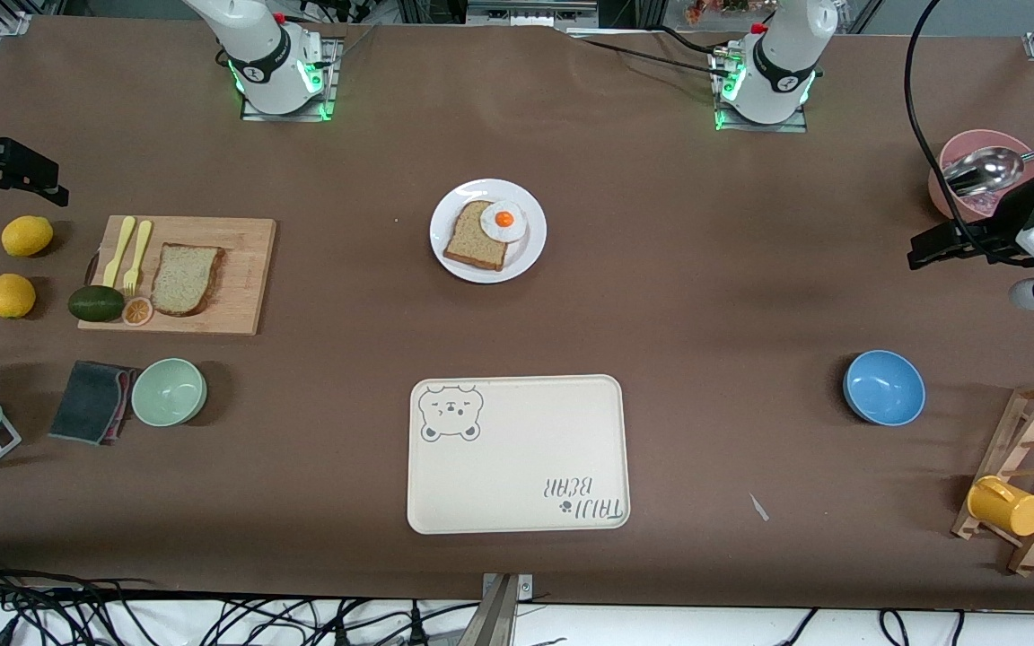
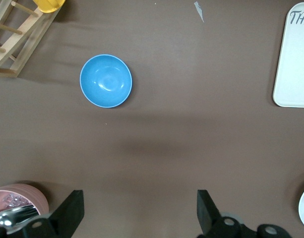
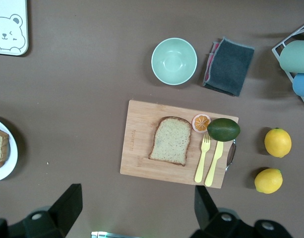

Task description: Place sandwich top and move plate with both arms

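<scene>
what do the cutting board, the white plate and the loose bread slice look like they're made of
The cutting board looks like pale wood or bamboo, matte, with faint grain lines. The plate is plain white with a soft sheen; it could be ceramic or melamine. The sandwich top on the board seems a moulded toy, probably plastic or foam: even speckled crumb, uniform dark crust.

"taiji bear" lettering printed diagonally opposite a bear face on the cream tray (image 1: 517, 449)
</scene>
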